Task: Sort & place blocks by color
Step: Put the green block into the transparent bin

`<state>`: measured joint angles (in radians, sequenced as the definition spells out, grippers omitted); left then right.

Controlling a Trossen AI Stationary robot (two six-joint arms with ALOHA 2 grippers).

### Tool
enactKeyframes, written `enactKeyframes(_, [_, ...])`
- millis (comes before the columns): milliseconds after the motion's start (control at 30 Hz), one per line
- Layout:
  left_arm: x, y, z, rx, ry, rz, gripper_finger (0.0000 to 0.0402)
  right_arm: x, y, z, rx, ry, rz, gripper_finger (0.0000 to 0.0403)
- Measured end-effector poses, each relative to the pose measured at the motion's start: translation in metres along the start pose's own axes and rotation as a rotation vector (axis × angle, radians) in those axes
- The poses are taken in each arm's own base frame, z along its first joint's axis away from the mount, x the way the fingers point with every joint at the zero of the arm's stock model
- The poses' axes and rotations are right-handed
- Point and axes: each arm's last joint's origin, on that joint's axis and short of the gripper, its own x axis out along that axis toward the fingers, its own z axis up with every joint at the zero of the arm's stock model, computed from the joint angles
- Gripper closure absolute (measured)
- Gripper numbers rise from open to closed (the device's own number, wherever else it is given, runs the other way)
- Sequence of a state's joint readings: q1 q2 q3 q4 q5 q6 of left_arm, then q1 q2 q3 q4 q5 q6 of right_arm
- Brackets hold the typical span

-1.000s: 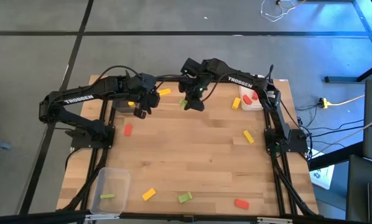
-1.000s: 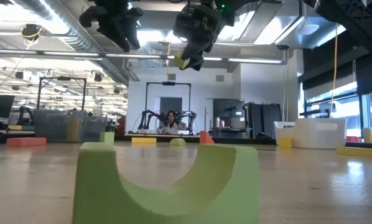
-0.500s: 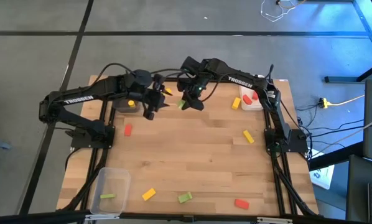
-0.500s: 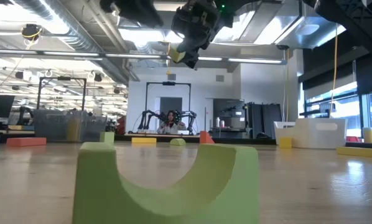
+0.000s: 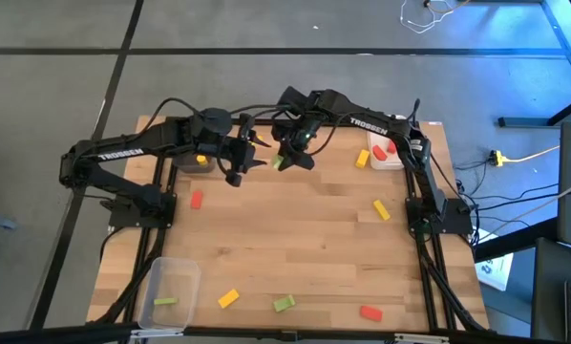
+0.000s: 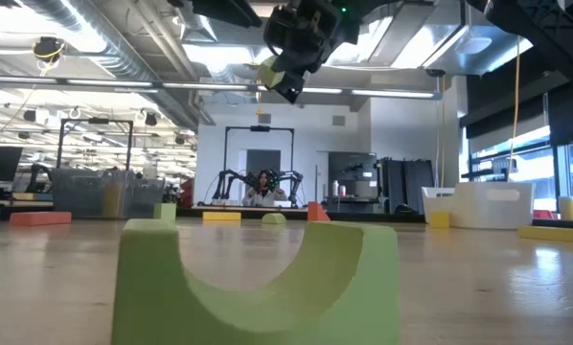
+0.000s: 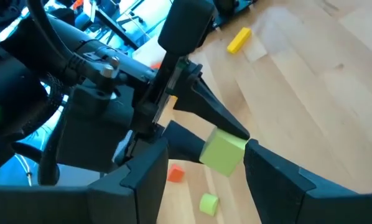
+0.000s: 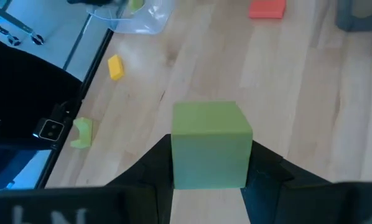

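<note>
- The wooden table [image 5: 295, 239] fills the middle of the high view. Blocks lie here and there on it.
- The clear tray [image 5: 171, 290] sits at the lower left of the high view. It has a green piece in it, so I think green goes there.
- The white tray [image 5: 388, 158] sits at the upper right with red pieces inside.
- The right gripper [image 5: 284, 161] hangs in the upper middle of the high view. It is holding a light green block [image 8: 211, 152] between its two fingers.
- The left gripper [image 5: 250, 159] is just beside it with its fingers partly open around that same block. It holds nothing.
- This looks like a hand-over. To do it well, the left fingers should close on the block first. Only then should the right fingers let go.
</note>
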<state>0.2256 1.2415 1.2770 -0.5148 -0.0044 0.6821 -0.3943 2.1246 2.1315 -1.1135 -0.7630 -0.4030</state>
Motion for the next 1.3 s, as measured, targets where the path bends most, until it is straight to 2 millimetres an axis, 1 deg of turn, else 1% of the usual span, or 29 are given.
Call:
enactKeyframes(167, [0.010,-0.003,-0.001,-0.028,-0.009,-0.062,0.0203,0.000,0.001,0.002,-0.012,-0.035,0.059,0.0269])
enactKeyframes(333, [0.026,-0.011,-0.003,0.036,-0.012,-0.153,0.0205,0.000,0.002,0.002,-0.013,-0.038,0.062,0.0269])
enactKeyframes(567, [0.043,-0.014,-0.007,0.080,0.024,-0.163,0.0205,0.001,0.001,0.001,-0.008,-0.029,0.054,0.0269])
enactKeyframes(800, [0.045,-0.013,-0.007,0.153,0.079,-0.094,0.0204,0.001,0.002,0.002,-0.053,-0.035,0.065,0.0269])
enactKeyframes(1300, [0.046,-0.011,-0.007,0.147,0.089,-0.062,0.0203,0.002,0.003,0.003,-0.064,-0.038,0.065,0.0269])
